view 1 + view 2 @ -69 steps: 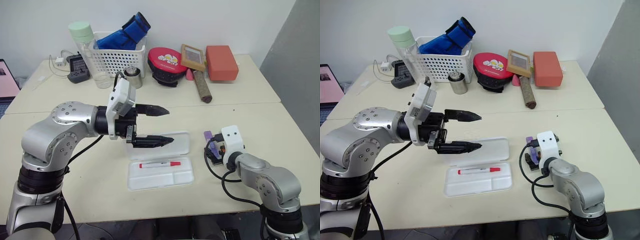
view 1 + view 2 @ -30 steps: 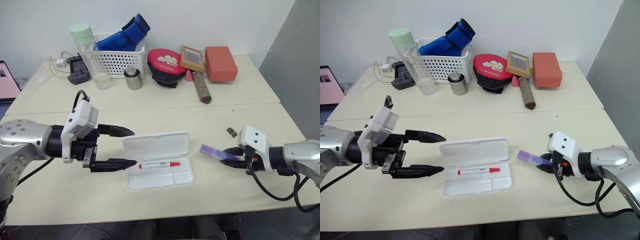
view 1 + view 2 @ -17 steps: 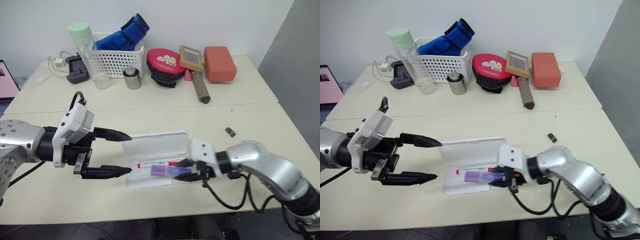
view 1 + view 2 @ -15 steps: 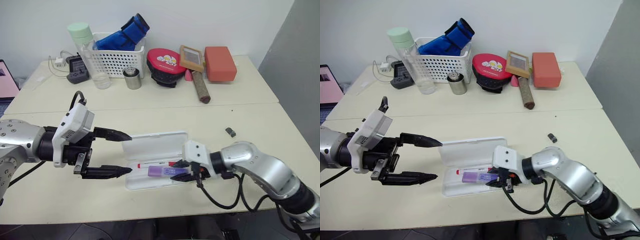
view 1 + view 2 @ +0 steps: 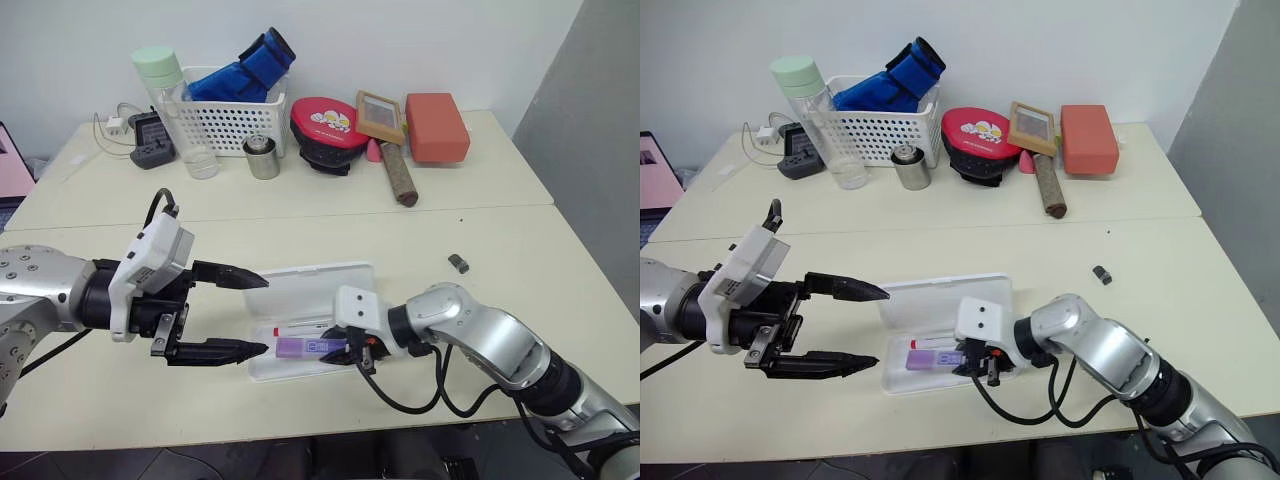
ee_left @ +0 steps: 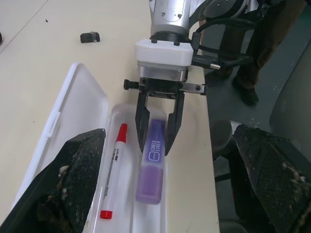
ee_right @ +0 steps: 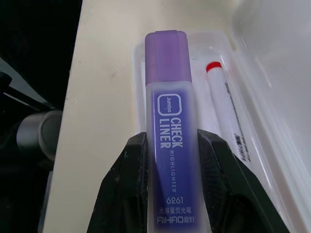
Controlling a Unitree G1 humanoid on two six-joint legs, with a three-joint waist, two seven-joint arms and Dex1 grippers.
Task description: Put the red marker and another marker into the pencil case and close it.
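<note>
Now the purple highlighter (image 6: 150, 167) is being clamped between the right gripper (image 6: 158, 135) fingers, over the pencil case (image 5: 310, 290) tray beside the red marker (image 6: 114, 170) (seemingly not yet seated); it is best lowered level before release. The left gripper (image 5: 245, 312) is being held agape alongside.

**Crowded at the case, open table beyond**

The open case (image 5: 310, 330) is hemmed in from both sides — the left gripper (image 5: 248, 313), jaws spread wide, at its left end, the right gripper (image 5: 350, 352) clamped on the highlighter (image 6: 151, 167) over the near tray. The raised lid (image 5: 312, 290) blocks the far side. To the right, bare table (image 5: 500, 230) holds a small dark cap (image 5: 457, 263); clutter lines the back edge.
</note>
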